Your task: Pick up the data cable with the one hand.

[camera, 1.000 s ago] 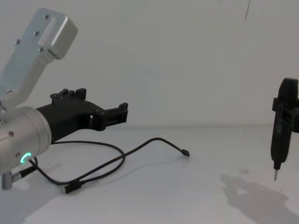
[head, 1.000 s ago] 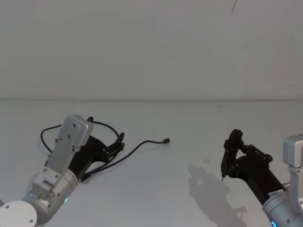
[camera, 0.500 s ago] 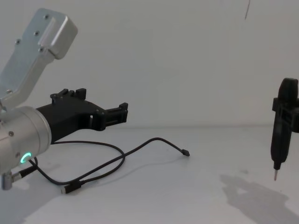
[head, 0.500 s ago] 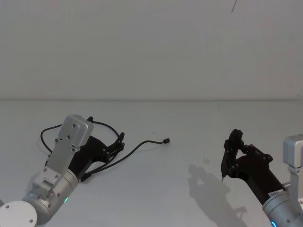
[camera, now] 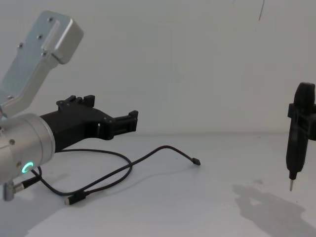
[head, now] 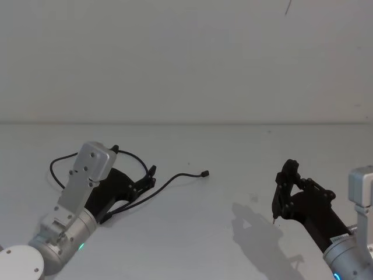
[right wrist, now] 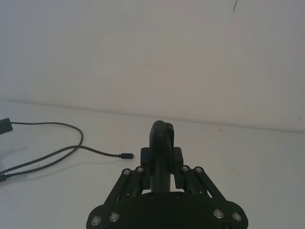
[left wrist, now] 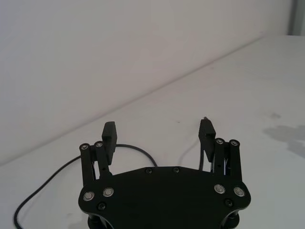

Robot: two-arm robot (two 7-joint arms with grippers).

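The data cable (head: 185,175) lies in loose loops on the white table (head: 233,146), at about nine o'clock from the table's middle. The left gripper (head: 151,176) hangs over those loops, raised clear of them in the chest view. Its claw is spread wide with nothing between the fingers. The right gripper (head: 284,186) is well apart at four o'clock, lifted off the table. Its claw is closed narrow on what looks like a short dark stick (camera: 291,173) with a silvery tip pointing down, though I can't make out quite what it is. One small plug (head: 205,173) ends the cable's tail toward three o'clock, and the other plug (camera: 70,200) rests under the left arm.
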